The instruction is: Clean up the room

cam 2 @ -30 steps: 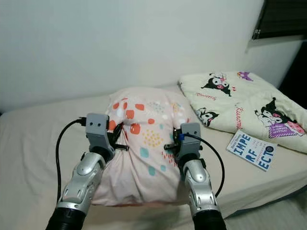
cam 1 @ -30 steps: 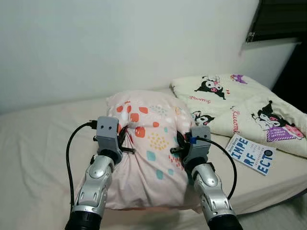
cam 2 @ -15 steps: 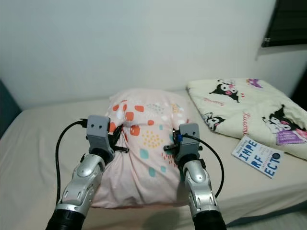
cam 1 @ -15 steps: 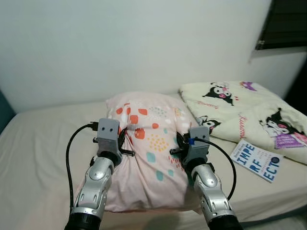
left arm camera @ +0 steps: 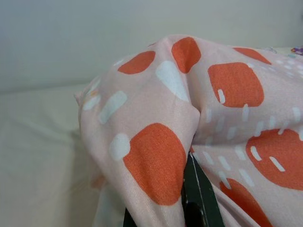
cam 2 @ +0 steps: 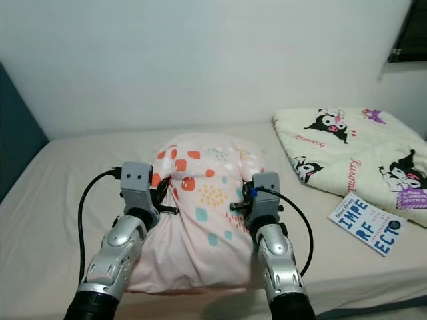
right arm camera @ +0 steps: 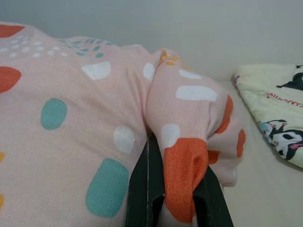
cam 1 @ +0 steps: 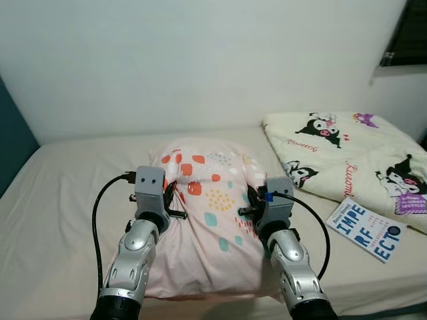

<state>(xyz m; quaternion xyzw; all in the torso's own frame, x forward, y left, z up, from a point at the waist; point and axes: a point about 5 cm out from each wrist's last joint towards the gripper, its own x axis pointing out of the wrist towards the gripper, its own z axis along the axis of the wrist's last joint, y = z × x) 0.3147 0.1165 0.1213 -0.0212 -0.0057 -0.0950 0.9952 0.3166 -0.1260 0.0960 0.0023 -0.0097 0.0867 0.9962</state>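
A pink pillow (cam 1: pixel 208 220) printed with orange, teal and white patches is held up over the bed (cam 1: pixel 60 193) in front of me. My left gripper (cam 1: pixel 172 200) is shut on a fold of the cover at the pillow's left side. One black finger (left arm camera: pixel 196 189) shows beneath the bunched cloth in the left wrist view. My right gripper (cam 1: pixel 248 205) is shut on the pillow's right side. In the right wrist view a bunched corner of the pillow (right arm camera: pixel 182 184) sits pinched between the two black fingers (right arm camera: pixel 144 189). The fingertips are buried in cloth.
A cream blanket (cam 1: pixel 347 153) with cartoon prints lies folded on the bed's right part. A blue and white book (cam 1: pixel 365 229) rests near the front right edge. A white wall runs behind the bed, a dark teal panel (cam 1: pixel 10 140) stands at far left, and a dark window (cam 1: pixel 408 33) is at top right.
The whole picture has shifted: blanket and book sit further right and the teal panel has come into view, so the camera turned left. Both grippers keep their hold on the pillow.
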